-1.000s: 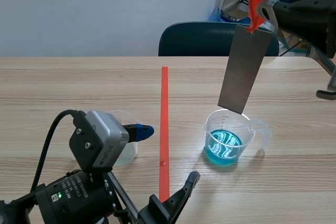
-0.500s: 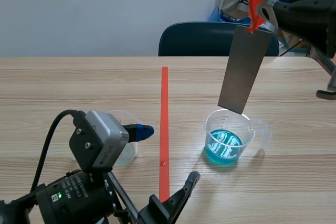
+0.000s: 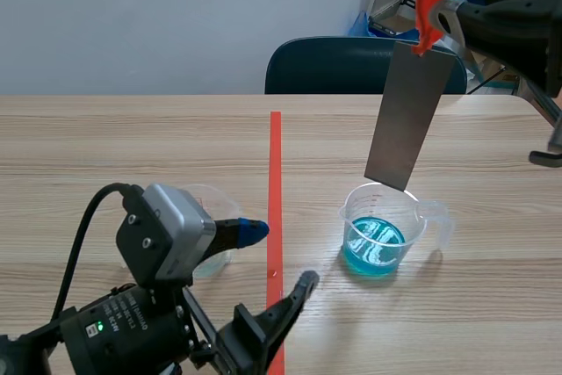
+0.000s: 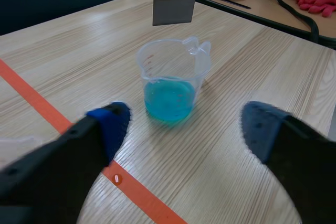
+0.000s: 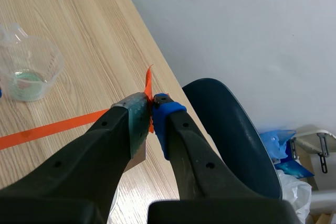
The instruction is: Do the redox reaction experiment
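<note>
Hanging above blue-liquid beaker (image 3: 383,233), metal sheet (image 3: 409,116) pinched in right hand (image 5: 151,109), left hand (image 4: 185,127) spread before beaker

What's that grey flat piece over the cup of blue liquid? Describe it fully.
A flat, dull grey rectangular strip, metal by its look. It hangs nearly upright, slightly tilted, pinched at its top by the right claw, where an orange-red tab sticks out. Its lower edge hovers above the clear cup, not touching the liquid.
</note>
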You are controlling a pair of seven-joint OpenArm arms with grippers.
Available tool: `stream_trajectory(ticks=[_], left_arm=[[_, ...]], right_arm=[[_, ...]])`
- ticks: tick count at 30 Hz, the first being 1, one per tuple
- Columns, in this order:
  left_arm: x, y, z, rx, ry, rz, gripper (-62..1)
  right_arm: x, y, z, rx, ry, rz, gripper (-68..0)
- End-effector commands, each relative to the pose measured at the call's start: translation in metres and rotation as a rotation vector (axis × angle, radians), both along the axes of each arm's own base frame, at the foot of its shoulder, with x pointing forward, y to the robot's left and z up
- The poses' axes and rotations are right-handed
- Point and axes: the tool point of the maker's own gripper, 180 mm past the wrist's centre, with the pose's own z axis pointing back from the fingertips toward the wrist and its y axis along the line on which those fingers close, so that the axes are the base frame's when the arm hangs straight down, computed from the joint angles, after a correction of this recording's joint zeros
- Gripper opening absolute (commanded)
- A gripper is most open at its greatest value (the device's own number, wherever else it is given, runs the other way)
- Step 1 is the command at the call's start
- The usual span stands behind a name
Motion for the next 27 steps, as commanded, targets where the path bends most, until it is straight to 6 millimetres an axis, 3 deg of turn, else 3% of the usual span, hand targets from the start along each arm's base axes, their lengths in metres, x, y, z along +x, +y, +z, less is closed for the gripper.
stream_trajectory(ticks=[1, 5, 7, 14, 27], left_arm=[[0.009, -0.005, 0.011, -0.031, -0.025, 0.010, -32.1], [0.026, -0.010, 0.010, -0.016, -0.031, 0.024, -50.0], [0.036, -0.014, 0.009, -0.022, -0.039, 0.034, -54.9], [0.070, -0.033, 0.007, -0.034, -0.065, 0.043, -57.0], [0.103, -0.063, 0.004, -0.054, -0.067, 0.046, -57.6]], right_arm=[[-0.003, 0.003, 0.006, 0.005, -0.017, 0.019, -66.7], [-0.003, 0.003, 0.006, 0.005, -0.017, 0.019, -66.7], [-0.003, 0.003, 0.006, 0.005, -0.017, 0.019, -66.7], [-0.003, 0.003, 0.006, 0.005, -0.017, 0.019, -66.7], [-0.003, 0.003, 0.006, 0.006, -0.017, 0.019, -66.7]])
